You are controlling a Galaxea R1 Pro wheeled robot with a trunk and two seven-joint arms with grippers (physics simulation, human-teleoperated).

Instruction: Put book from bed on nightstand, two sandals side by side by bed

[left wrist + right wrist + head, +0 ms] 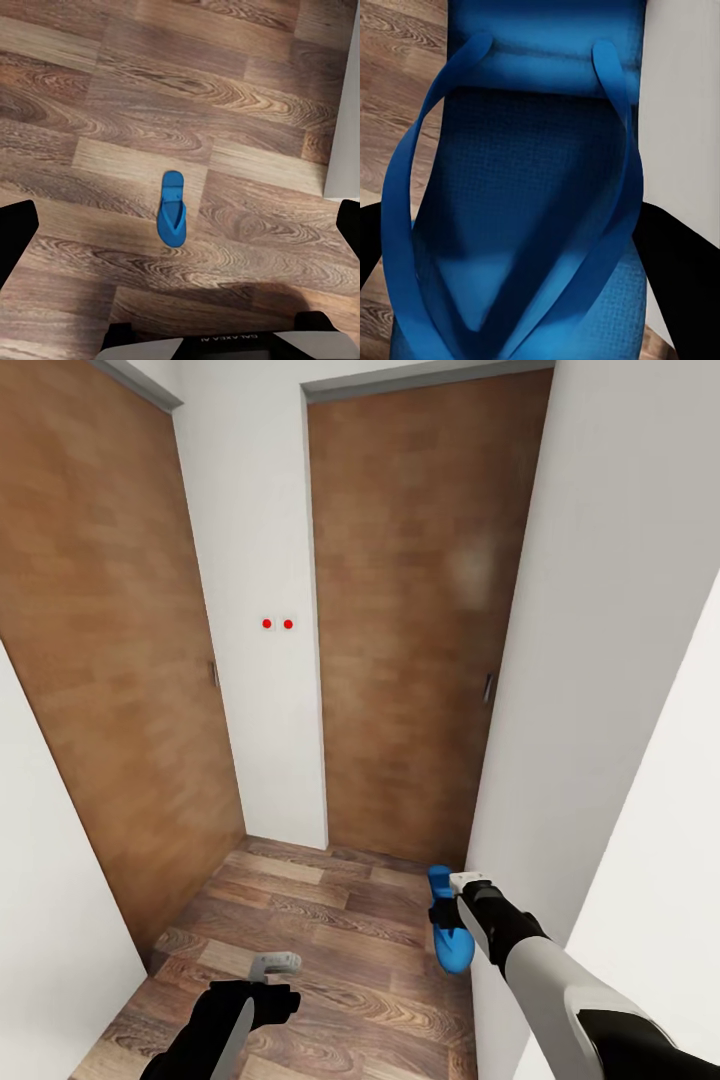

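Writing: upside-down lettering on the left wrist housing, reading "GALAXEA AI".
Left gripper point(275, 963): held high over the floor, fingers spread, nothing gripped.
Floor point(330, 930): brown wood-grain planks; one blue sandal point(172, 208) lies flat below the left gripper.
Doors: two brown wooden doors point(405, 610) between white walls point(262, 510); two red dots point(277, 624) on the wall.
Right gripper point(447, 913): closed on a second sandal point(525, 202), blue, textured sole, smooth straps.

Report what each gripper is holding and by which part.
The right gripper is shut on a blue sandal, toward the toe end. The left gripper is open and holds nothing.
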